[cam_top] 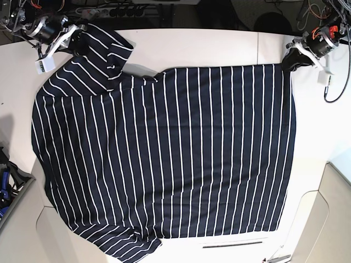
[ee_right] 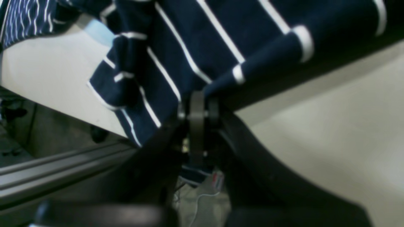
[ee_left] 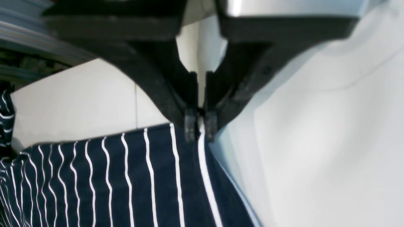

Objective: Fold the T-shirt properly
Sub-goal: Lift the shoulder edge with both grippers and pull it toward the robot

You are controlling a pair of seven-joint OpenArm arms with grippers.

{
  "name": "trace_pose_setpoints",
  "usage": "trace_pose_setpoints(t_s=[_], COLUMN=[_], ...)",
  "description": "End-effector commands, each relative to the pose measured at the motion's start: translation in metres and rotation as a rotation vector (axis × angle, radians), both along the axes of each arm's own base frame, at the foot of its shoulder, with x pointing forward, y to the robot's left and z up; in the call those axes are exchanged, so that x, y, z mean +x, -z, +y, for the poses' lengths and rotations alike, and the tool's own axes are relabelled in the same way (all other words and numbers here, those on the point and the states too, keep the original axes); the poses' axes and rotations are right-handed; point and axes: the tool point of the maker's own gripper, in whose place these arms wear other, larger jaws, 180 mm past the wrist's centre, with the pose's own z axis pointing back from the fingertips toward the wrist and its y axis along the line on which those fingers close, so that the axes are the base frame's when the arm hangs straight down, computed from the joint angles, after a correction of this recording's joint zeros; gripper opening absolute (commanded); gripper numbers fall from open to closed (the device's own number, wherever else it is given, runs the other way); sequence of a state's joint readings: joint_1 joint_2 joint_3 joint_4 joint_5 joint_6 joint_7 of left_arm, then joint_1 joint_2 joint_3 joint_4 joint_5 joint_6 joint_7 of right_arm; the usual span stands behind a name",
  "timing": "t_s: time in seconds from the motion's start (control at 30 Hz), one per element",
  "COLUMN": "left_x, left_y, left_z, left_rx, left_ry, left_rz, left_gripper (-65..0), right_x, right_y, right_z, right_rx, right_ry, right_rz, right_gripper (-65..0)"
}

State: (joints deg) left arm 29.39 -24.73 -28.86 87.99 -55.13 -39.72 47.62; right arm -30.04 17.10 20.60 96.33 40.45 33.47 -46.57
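Observation:
The T-shirt [cam_top: 175, 153], dark navy with thin white stripes, lies spread wide over the white table [cam_top: 208, 46], with one sleeve at the near left edge. My left gripper [cam_top: 286, 63] is at the shirt's far right corner. In the left wrist view it [ee_left: 200, 126] is shut on the shirt's [ee_left: 126, 183] corner edge. My right gripper [cam_top: 78, 34] is at the far left corner, where the cloth is bunched and folded over. In the right wrist view it [ee_right: 197, 107] is shut on a fold of the shirt [ee_right: 205, 41], which hangs past the table edge.
Cables and a power strip [cam_top: 104, 11] run along the far edge. A dark tool rack [cam_top: 6, 181] sits at the left edge. A metal rail [ee_right: 63, 170] runs below the table. The table narrows at the near corners [cam_top: 329, 219].

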Motion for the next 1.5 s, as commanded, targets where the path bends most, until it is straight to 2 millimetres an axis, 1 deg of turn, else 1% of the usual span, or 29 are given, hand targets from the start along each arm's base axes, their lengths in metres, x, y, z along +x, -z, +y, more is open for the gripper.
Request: trace_pose_setpoints(t_s=[0.0, 0.13, 0.23, 0.33, 0.4, 0.5, 0.6, 0.67, 0.9, 1.03, 1.13, 1.27, 1.3, 1.4, 1.47], left_x=[0.008, 0.016, 0.024, 0.032, 0.036, 0.04, 0.045, 0.052, 0.081, 0.106, 0.125, 0.147, 0.153, 0.171, 0.182], left_y=[-0.007, -0.016, -0.033, -0.054, -0.065, -0.073, -0.077, -0.081, -0.097, -0.113, -0.119, -0.114, -0.112, -0.104, -0.099], left_z=[0.003, 0.004, 0.007, 0.017, 0.024, 0.024, 0.024, 0.025, 0.033, 0.037, 0.032, 0.022, 0.022, 0.032, 0.035], left_rx=[0.011, 0.026, 0.042, 0.073, 0.097, 0.097, 0.101, 0.108, 0.164, 0.224, 0.273, 0.309, 0.326, 0.354, 0.336], left_ry=[0.012, 0.027, 0.026, 0.011, -0.002, 0.0, 0.0, -0.001, -0.012, -0.02, 0.007, 0.042, 0.045, -0.001, -0.026], left_rz=[-0.023, -0.042, -0.09, -0.151, -0.183, -0.207, -0.229, -0.248, -0.326, -0.414, -0.453, -0.458, -0.458, -0.436, -0.423], left_gripper=[-65.0, -65.0, -65.0, -65.0, -65.0, -65.0, -65.0, -65.0, -65.0, -65.0, -65.0, -65.0, -65.0, -65.0, -65.0], right_x=[-0.001, -0.005, -0.003, 0.004, 0.012, 0.026, 0.045, 0.059, 0.105, 0.135, 0.154, 0.181, 0.187, 0.207, 0.22], right_y=[0.0, -0.003, -0.012, -0.026, -0.04, -0.062, -0.083, -0.092, -0.108, -0.111, -0.112, -0.118, -0.119, -0.12, -0.119], right_z=[-0.005, 0.002, 0.003, -0.004, -0.011, -0.021, -0.027, -0.032, -0.042, -0.049, -0.054, -0.059, -0.06, -0.063, -0.066], right_rx=[-0.028, 0.0, 0.025, 0.047, 0.05, 0.042, 0.019, -0.003, -0.035, -0.042, -0.013, 0.026, 0.037, 0.07, 0.087], right_ry=[-0.01, -0.015, 0.012, 0.065, 0.097, 0.119, 0.125, 0.129, 0.148, 0.158, 0.182, 0.212, 0.219, 0.242, 0.257], right_rz=[0.014, 0.031, 0.024, -0.019, -0.072, -0.152, -0.24, -0.286, -0.39, -0.423, -0.444, -0.47, -0.476, -0.48, -0.484], right_gripper=[-65.0, -65.0, -65.0, -65.0, -65.0, -65.0, -65.0, -65.0, -65.0, -65.0, -65.0, -65.0, -65.0, -65.0, -65.0])
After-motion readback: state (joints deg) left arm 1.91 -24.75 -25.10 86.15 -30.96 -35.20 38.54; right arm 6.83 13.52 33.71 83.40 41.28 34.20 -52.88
